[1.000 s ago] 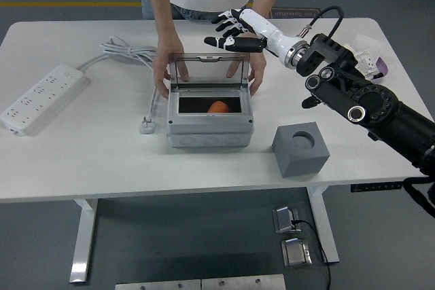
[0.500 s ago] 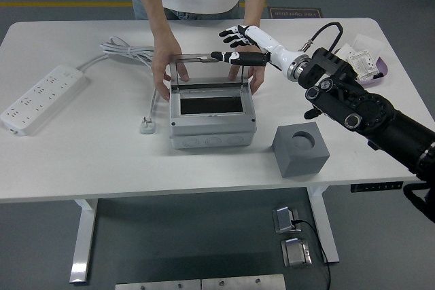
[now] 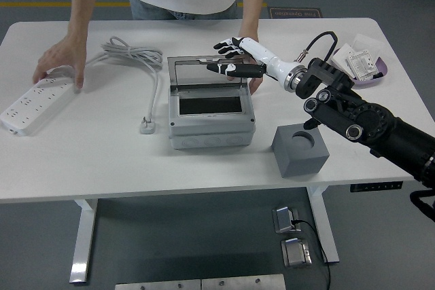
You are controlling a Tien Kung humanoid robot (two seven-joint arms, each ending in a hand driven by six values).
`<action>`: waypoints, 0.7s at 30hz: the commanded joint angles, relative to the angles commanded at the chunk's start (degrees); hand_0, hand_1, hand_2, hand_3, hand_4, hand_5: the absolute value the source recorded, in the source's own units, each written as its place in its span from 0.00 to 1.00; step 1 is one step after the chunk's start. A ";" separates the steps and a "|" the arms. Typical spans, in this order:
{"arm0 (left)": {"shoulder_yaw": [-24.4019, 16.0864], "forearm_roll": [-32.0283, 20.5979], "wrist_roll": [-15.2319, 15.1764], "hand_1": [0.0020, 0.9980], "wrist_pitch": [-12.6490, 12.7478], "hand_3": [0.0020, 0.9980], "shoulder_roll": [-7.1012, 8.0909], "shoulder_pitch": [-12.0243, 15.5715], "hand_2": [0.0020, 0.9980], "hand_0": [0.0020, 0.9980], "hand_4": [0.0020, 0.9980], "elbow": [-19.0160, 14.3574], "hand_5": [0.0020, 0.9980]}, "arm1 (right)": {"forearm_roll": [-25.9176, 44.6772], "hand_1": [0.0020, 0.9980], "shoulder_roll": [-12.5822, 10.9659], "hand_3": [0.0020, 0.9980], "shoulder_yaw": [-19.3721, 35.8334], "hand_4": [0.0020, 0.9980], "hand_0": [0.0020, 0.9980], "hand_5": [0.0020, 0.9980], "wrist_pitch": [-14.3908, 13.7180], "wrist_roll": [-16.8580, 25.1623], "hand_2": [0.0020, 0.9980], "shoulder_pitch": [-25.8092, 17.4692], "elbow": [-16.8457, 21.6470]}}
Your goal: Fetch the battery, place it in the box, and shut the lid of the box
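Note:
The grey box [image 3: 211, 130] stands mid-table with its clear lid [image 3: 204, 73] raised and leaning back. Its opening [image 3: 209, 105] looks dark, and no battery shows inside. My right hand [image 3: 231, 59] is white with black fingertips. It reaches in from the right with its fingers spread and holds nothing. One black fingertip [image 3: 221, 68] rests on the lid's upper right part. A person stands at the far side. One of the person's hands [image 3: 254, 83] is at the box's back right corner, and the other [image 3: 62, 59] rests on the power strip. My left arm is out of view.
A white power strip [image 3: 37, 100] lies at the far left, with its cable [image 3: 129, 52] and plug [image 3: 145, 125] left of the box. A grey block with a round hole [image 3: 301, 149] stands right of the box. A purple tray with packets [image 3: 363, 66] is at the back right.
The person's hand left the box's left side and went to the power strip. My right hand moved lower and left onto the lid. The orange battery seen inside a second ago no longer shows.

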 joint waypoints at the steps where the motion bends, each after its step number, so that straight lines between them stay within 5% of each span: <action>1: 0.20 -0.25 -0.07 0.68 0.01 0.61 0.01 0.03 0.61 0.63 0.63 -0.01 0.13 | -0.01 0.80 -0.29 0.83 -0.29 0.99 0.92 0.72 -0.04 -0.09 0.83 -0.19 0.72; 16: 1.22 -2.74 -0.51 0.68 0.21 0.61 0.45 1.21 0.61 0.63 0.63 0.10 0.13 | -3.92 0.78 -6.73 0.82 -0.69 0.99 0.91 0.72 0.56 -3.62 0.83 -3.85 16.25; 21: 1.11 -2.89 -0.45 0.68 0.18 0.61 0.50 1.48 0.61 0.63 0.63 0.11 0.14 | -5.42 0.77 -7.54 0.83 -0.21 0.99 0.91 0.73 0.91 -4.42 0.83 -4.60 18.43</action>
